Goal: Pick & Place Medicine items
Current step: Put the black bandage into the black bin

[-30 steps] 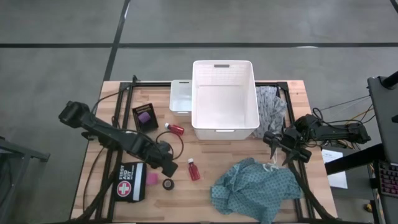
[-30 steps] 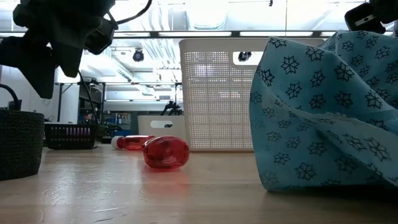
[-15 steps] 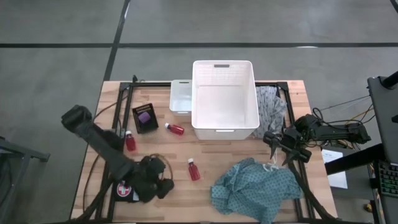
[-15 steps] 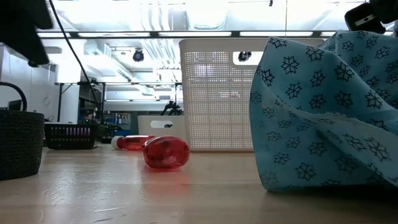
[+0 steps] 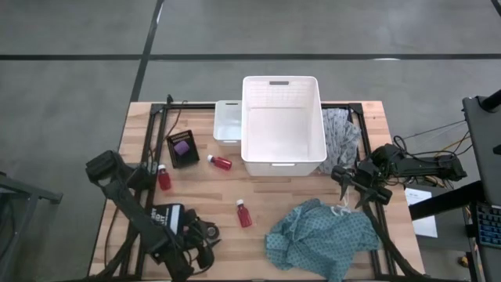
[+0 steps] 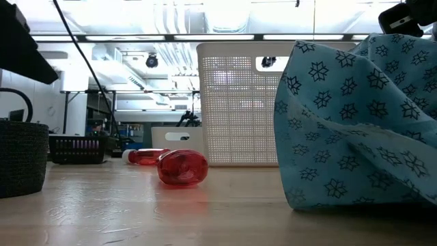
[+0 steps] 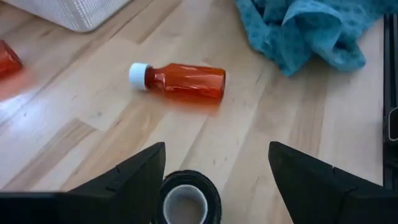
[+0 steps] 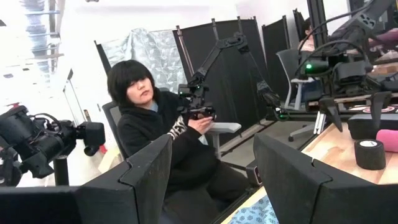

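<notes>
Three red bottles with white caps lie on their sides on the table [image 5: 164, 176] [image 5: 221, 161] [image 5: 244, 213]; the last one also shows in the left wrist view [image 7: 180, 81]. The black ring [image 7: 189, 196] rests flat near the table's near edge. My left gripper [image 7: 217, 149] hovers open just above it, slanting down, one finger to each side; in the low view the ring [image 6: 20, 160] stands free. A purple piece sits on a black box [image 5: 182, 147]. My right gripper [image 5: 356, 188] waits open at the right edge, pointing out into the room.
A large white basket [image 5: 282, 125] and a small white bin [image 5: 228, 121] stand at the far middle. A grey patterned cloth [image 5: 341, 133] lies right of the basket, and a teal cloth [image 5: 321, 239] at the near right. A first-aid pouch [image 5: 163, 215] lies under my left arm.
My left gripper has swung toward the table's near edge, rolling as it went, from beside the near red bottle to above the black ring. It has stayed open. The arm's sweep has uncovered the left red bottle. Nothing on the table has moved.
</notes>
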